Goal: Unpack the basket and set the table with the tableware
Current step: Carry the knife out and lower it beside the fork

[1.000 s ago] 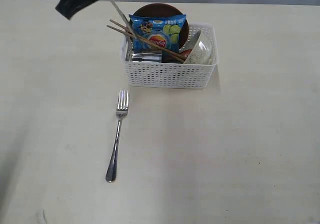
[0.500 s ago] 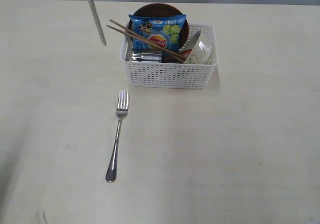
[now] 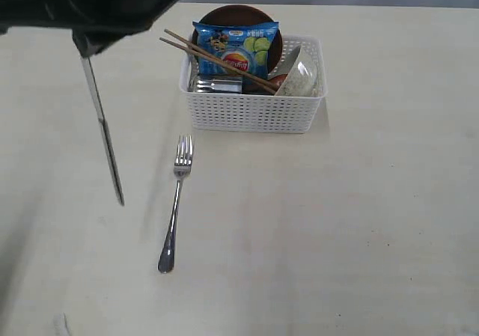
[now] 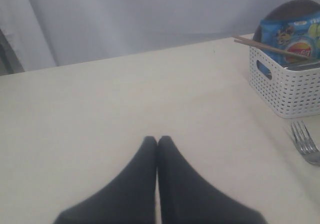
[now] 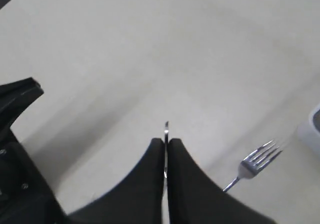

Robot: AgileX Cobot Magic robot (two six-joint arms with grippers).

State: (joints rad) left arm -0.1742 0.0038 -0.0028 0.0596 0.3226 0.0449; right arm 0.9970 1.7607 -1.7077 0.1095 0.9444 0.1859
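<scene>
One knife (image 3: 105, 138): hanging over bench (image 3: 374, 216), beside fork (image 3: 174, 201).
Right tool (image 5: 165, 142): closed tight on the knife.
Left tool (image 4: 157, 140): fingertips pressed together, holding nothing.

Setting is reading as a robotics lab bench, staged as a dining table. The table (image 3: 389, 246) is showing as one wide, pale cream top with faint grain. A black robot arm (image 3: 97, 3) is hanging over its far left part. A plain grey backdrop (image 4: 150, 19) is running along the far edge; it is blurring in the left wrist view, so possibly a curtain, possibly a panel. Household props are sitting as a set: a white lattice basket (image 3: 254, 111) is holding a blue crisp bag (image 3: 236, 48), and a fork (image 3: 176, 201) is lying on the tabletop
</scene>
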